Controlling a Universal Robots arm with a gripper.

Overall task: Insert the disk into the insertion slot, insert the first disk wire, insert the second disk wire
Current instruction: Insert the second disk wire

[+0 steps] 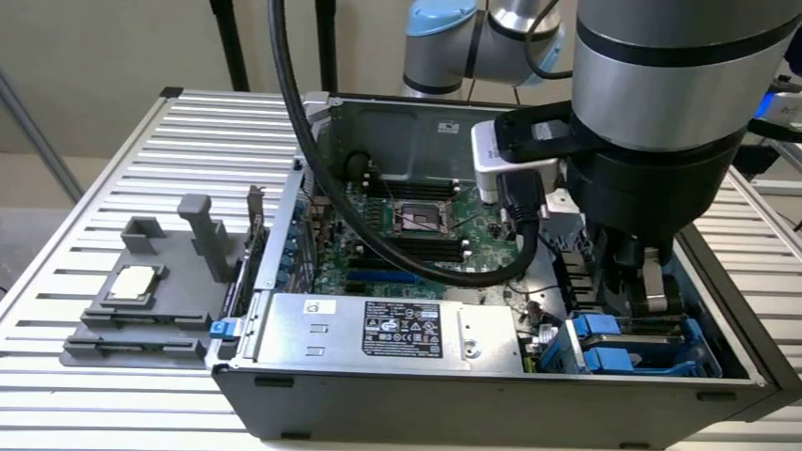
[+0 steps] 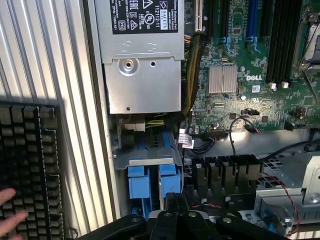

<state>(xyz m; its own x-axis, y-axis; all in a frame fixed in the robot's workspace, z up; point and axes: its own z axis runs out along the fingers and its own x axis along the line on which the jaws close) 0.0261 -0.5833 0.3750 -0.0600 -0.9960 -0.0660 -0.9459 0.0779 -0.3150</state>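
The insertion slot (image 1: 617,349) is the dark grey drive cage at the case's front corner, on the exterior view's right, lined with blue plastic rails and tabs (image 2: 150,181). A grey metal bracket (image 2: 146,159) crosses over those rails. I cannot make out the disk's silver face or white label; only blue plastic and grey metal show in the bay. My gripper (image 1: 647,284) hangs inside the case just above the cage, and its black linkage (image 2: 182,220) sits right beside the blue tabs. Loose black wires (image 2: 220,134) with connectors lie between the cage and the green motherboard (image 2: 235,75).
The silver power-supply box (image 1: 376,327) with a black label fills the case front beside the cage. A thick black cable (image 1: 314,160) loops over the motherboard. A grey fixture (image 1: 150,291) stands on the slatted table. A keyboard (image 2: 29,170) with a hand (image 2: 10,212) on it lies outside the case.
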